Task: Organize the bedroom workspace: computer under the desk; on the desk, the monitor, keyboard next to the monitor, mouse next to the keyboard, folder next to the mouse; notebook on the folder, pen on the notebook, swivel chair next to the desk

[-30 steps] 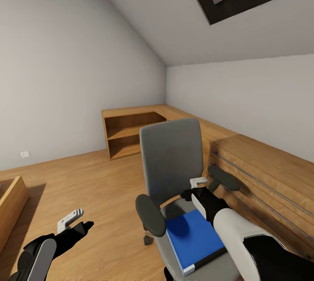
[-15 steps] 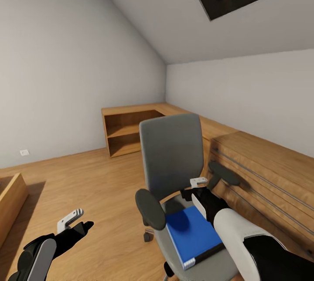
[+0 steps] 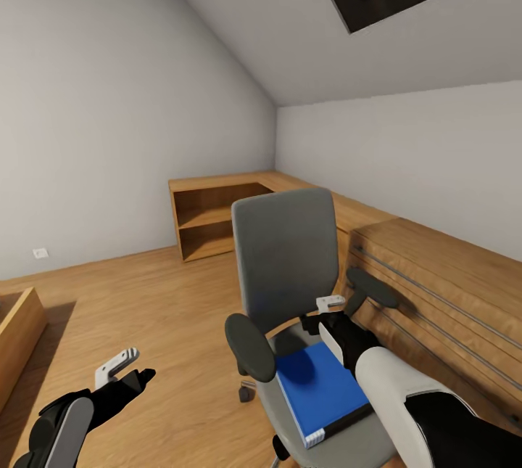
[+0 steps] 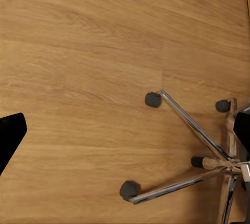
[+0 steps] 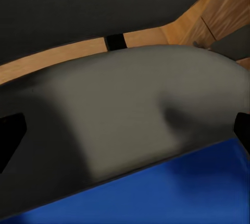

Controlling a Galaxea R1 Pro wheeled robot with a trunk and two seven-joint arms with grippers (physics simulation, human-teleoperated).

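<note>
Head view of a bedroom corner with grey walls and a sloped ceiling. The chair (image 3: 290,286) stands on the plank floor (image 3: 159,308), its back upright and its seat toward the robot; the folder (image 3: 319,388) lies flat on the seat, long axis running from the seat's front edge toward the backrest, slightly skewed. The right gripper (image 3: 328,314) hovers above the folder's far end, between the backrest and the right armrest (image 3: 371,292); the folder thus lies just below and toward the robot from it. In the right wrist view the folder (image 5: 172,193) spans the near field under the grey seat cushion (image 5: 120,109), and the two dark fingertips (image 5: 10,130) sit at opposite edges, so the jaws stand spread with nothing between them. The left gripper (image 3: 125,374) hangs low over bare floor, well apart from the chair; the left wrist view looks down on the chrome base (image 4: 208,151) and its castors, with two dark fingertips at opposite edges, so this gripper is spread. The right arm is clearly the nearer. A probable next move is a descent onto the folder's far or side edge; the backrest and both armrests hem the approach. A wooden dresser (image 3: 449,301) stands close on the chair's right, a low open shelf (image 3: 217,218) in the corner beyond.
</note>
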